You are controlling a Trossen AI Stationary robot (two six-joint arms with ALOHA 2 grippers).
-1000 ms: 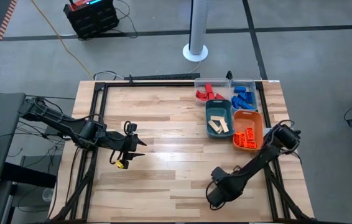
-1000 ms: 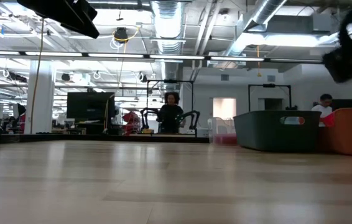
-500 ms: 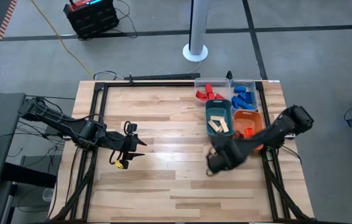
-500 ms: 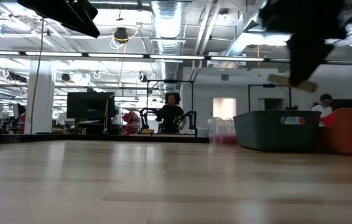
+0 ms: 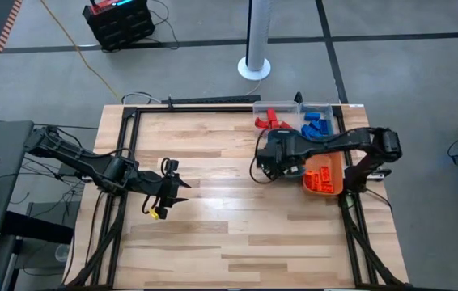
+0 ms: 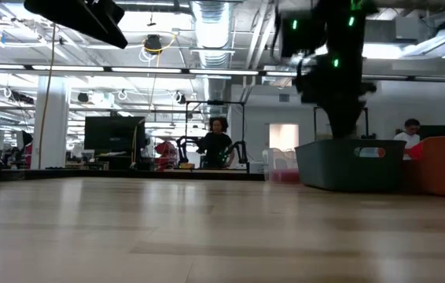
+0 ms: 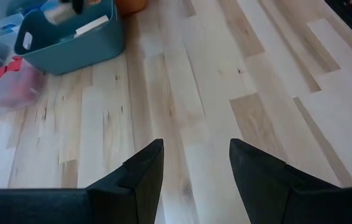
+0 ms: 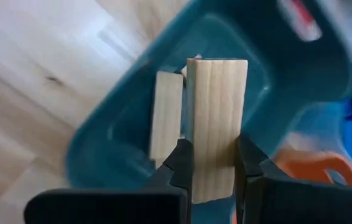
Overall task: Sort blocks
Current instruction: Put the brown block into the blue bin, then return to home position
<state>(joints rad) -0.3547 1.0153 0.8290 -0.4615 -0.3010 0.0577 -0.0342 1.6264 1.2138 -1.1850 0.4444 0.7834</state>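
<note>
My right gripper (image 5: 274, 155) hangs over the teal tray (image 8: 120, 143), shut on a pale tan wooden block (image 8: 216, 118). Another tan block (image 8: 166, 118) lies inside that tray. In the low view the right gripper (image 6: 340, 86) stands dark above the teal tray (image 6: 348, 165). My left gripper (image 5: 182, 192) waits above the table's left half, open, with only bare wood between its fingers (image 7: 140, 177). My right gripper pinches the tan block by its two long side faces, near one end (image 8: 213, 158), between its two fingers (image 8: 179, 165). The fingers slant steeply down from above. Most of the block sticks out past the fingertips, lifted clear above the teal tray.
An orange tray (image 5: 326, 174) with orange blocks sits beside the teal one, toward the table's right edge. At the far edge, clear trays hold red blocks (image 5: 268, 121) and blue blocks (image 5: 316, 125). The table's middle and near part is bare wood (image 5: 229, 226).
My right gripper has swung from the table's near right part toward the far edge and upward, now standing over the teal tray. It has tipped and turned on the way and carries the tan block lifted clear.
</note>
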